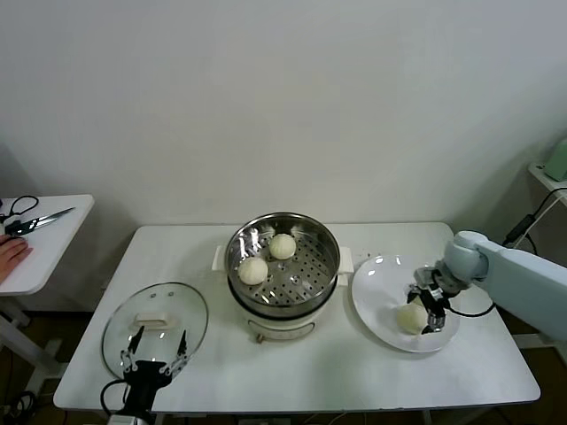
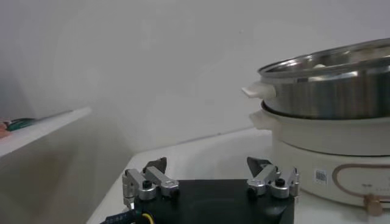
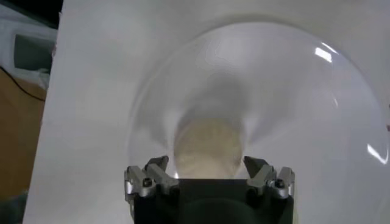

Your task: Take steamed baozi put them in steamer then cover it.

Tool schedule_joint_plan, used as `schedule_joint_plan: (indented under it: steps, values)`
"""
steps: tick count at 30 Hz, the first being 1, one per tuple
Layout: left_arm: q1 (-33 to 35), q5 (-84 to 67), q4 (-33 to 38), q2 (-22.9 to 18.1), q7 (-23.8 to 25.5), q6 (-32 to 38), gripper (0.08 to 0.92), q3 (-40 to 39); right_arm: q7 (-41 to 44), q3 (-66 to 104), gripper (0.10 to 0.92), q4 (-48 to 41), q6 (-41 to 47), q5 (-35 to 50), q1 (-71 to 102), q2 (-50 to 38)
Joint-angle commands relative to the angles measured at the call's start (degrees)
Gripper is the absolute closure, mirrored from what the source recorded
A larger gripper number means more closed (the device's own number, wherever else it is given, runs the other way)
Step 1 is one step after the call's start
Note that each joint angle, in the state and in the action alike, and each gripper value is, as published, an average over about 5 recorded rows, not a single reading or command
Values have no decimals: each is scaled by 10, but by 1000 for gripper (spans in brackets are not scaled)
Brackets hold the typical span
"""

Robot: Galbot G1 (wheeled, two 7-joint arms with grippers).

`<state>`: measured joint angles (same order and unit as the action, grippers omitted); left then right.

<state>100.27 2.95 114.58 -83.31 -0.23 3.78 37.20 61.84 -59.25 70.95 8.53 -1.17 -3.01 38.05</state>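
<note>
Currently right pincer (image 1: 431,312) spread wide around bun (image 1: 411,318) on plate (image 1: 376,292); left pincer (image 1: 158,351) released over lid (image 1: 155,323); two buns in steamer (image 1: 283,263).

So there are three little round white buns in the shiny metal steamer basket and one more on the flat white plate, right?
Not quite. The head view shows only two small round cream-white buns in the shiny stainless-steel steamer basket, not three. One more bun does sit on the flat white plate, right at the open right gripper.
</note>
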Motion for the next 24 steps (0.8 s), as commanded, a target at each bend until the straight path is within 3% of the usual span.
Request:
schedule_joint_plan:
  steps: [1, 16, 24]
  values:
    - [1, 0, -3, 1, 0, 1, 177, 0, 1, 11, 203, -20, -3, -16, 19, 27]
    - [3, 0, 0, 2, 0, 1, 177, 0, 12, -4, 359, -16, -22, -4, -24, 9]
    - [6, 0, 4, 2, 0, 0, 177, -1, 36, -121, 370, 17, -185, -27, -228, 21]
